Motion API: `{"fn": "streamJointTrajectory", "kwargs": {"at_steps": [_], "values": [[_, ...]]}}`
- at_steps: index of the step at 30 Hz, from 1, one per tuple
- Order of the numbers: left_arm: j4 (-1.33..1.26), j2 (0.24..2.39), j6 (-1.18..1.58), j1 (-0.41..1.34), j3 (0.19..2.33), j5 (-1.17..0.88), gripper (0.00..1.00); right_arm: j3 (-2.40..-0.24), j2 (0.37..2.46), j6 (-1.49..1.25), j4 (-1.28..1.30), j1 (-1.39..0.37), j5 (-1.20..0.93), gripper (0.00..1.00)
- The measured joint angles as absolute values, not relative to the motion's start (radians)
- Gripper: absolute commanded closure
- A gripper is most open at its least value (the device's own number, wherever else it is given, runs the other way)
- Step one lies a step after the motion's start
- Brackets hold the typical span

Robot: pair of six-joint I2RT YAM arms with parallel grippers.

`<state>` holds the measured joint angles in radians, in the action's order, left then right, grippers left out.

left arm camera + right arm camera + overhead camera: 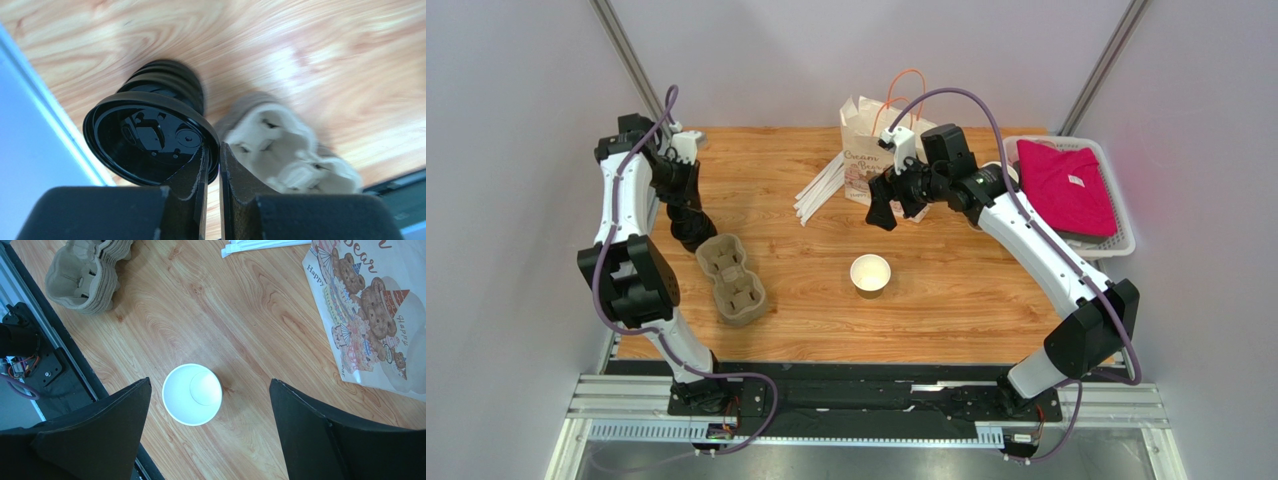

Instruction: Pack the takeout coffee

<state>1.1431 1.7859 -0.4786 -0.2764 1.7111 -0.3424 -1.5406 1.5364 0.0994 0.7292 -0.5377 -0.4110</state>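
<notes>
Close against the left wrist camera, the left gripper (213, 150) has its 2 fingers pressed almost together on the rim of a black lid (145, 140). The lid is tilted, with its underside toward the lens. Just behind it a stack of black lids (170, 85) shows against the wooden tabletop (310, 45), though whether the held lid and the stack touch I cannot tell. Near the stack sits a grey-brown pulp cup tray (280, 145) with 2 wells, at the left side of the tabletop. The paper cup (192, 395) stands upright near the middle of the tabletop, well apart from the lid. Its mouth is uncovered and its white inside faces up. The right gripper (210, 382) hangs above it with its 2 fingers spread wide. In the right wrist view the cup shows between them, and neither finger touches it. Farther back stands a paper bag (863, 160) printed with teddy bears, its orange handles up. A bundle of white wrapped straws (821, 188) lies on the wood just left of the bag. At the far right corner sits a white basket (1123, 243) holding a folded pink garment (1066, 185).
</notes>
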Motion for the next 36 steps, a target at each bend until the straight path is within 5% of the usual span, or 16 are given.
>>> {"fn": "streamJointTrajectory", "kwargs": {"at_steps": [8, 12, 14, 17, 23, 36], "values": [[1.192, 1.682, -0.284, -0.245, 1.858, -0.950, 1.00, -1.579, 1.534, 0.102, 0.733, -0.536, -0.412, 0.07], [0.870, 1.490, 0.090, -0.110, 1.687, -1.228, 1.00, -1.608, 1.509, 0.089, 0.725, -0.535, -0.422, 0.07], [0.511, 1.378, 0.411, -0.028, 1.518, -1.298, 1.00, -1.611, 1.472, 0.067, 0.706, -0.535, -0.433, 0.09], [0.074, 1.286, 0.756, 0.038, 1.374, -1.354, 1.00, -1.611, 1.398, 0.028, 0.659, -0.534, -0.454, 0.11], [-0.383, 1.289, 1.079, 0.125, 1.406, -1.404, 1.00, -1.564, 1.235, -0.072, 0.467, -0.533, -0.511, 0.21], [-0.682, 1.359, 1.243, 0.224, 1.515, -1.420, 1.00, -1.546, 1.312, -0.464, 0.185, -0.533, -0.607, 0.39]]}}
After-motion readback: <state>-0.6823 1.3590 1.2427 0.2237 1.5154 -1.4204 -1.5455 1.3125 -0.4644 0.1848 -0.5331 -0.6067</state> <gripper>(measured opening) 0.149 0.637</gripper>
